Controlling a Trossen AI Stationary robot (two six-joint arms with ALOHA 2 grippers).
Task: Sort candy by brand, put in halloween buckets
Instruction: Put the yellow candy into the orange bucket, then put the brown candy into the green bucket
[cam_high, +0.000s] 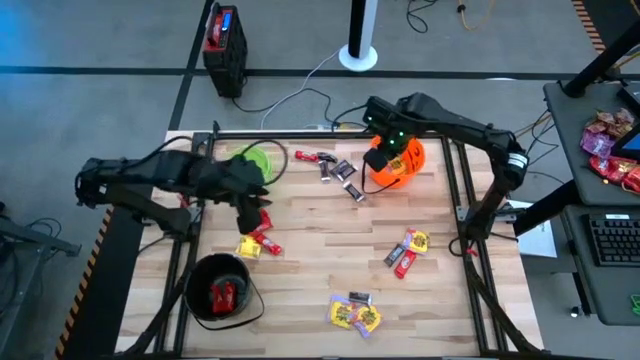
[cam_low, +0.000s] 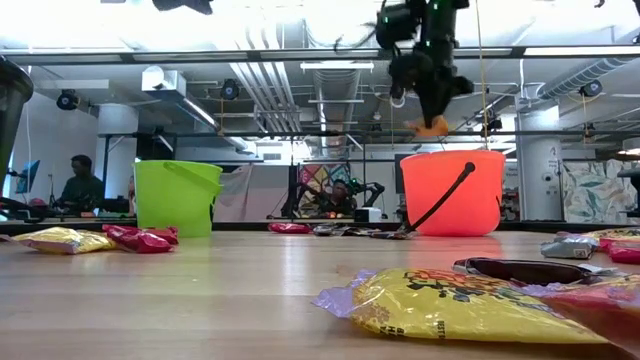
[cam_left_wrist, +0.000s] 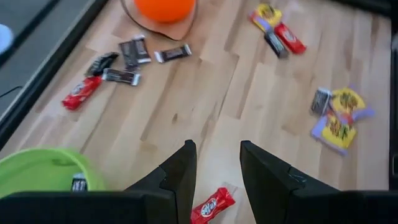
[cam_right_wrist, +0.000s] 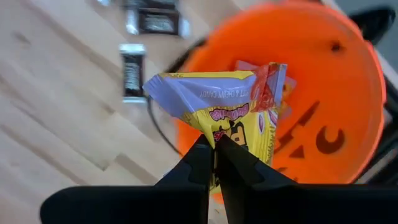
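We are looking down on a wooden table. Three buckets are sitting on it: one at the far left, one at the far right, one at the near left corner holding a candy. The right gripper is hanging above the far-right bucket, pinching a candy packet. The left gripper is hovering beside the far-left bucket, over loose candies. More candies are lying between the far buckets, right of centre, and by the near edge.

grey floor (dark seams), exposed ceiling ducts, a seated person behind.
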